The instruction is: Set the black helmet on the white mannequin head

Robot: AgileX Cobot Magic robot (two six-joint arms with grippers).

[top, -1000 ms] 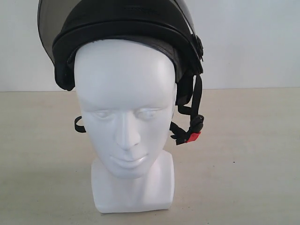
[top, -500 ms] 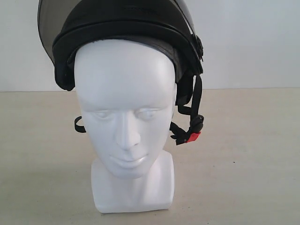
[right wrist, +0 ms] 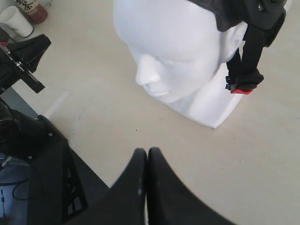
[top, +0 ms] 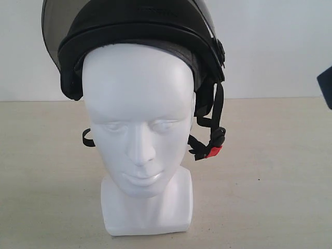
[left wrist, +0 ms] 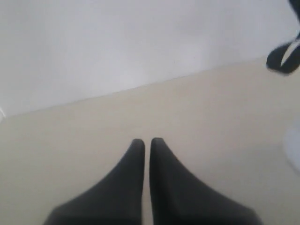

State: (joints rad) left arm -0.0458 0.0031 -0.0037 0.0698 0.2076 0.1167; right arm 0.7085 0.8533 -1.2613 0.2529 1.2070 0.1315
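The black helmet (top: 140, 31) sits on top of the white mannequin head (top: 139, 119), with its tinted visor raised. Its chin straps hang loose beside the neck, and the red buckle tab (top: 214, 151) is on the right. The right wrist view shows the mannequin head (right wrist: 173, 51), the helmet's edge (right wrist: 243, 11) and the red tab (right wrist: 241, 90). My right gripper (right wrist: 147, 151) is shut and empty, hovering over the table away from the head. My left gripper (left wrist: 147, 140) is shut on nothing over bare table, with a black strap (left wrist: 285, 56) at that view's edge.
The head stands on a beige table (top: 270, 181) before a white wall. A dark part of an arm (top: 326, 85) shows at the exterior view's right edge. In the right wrist view there are a dark robot base (right wrist: 42, 168) beyond the table edge and a white cup (right wrist: 16, 21) on the table.
A dark part of an arm has come into the exterior view at its right edge. Helmet and head have not moved.
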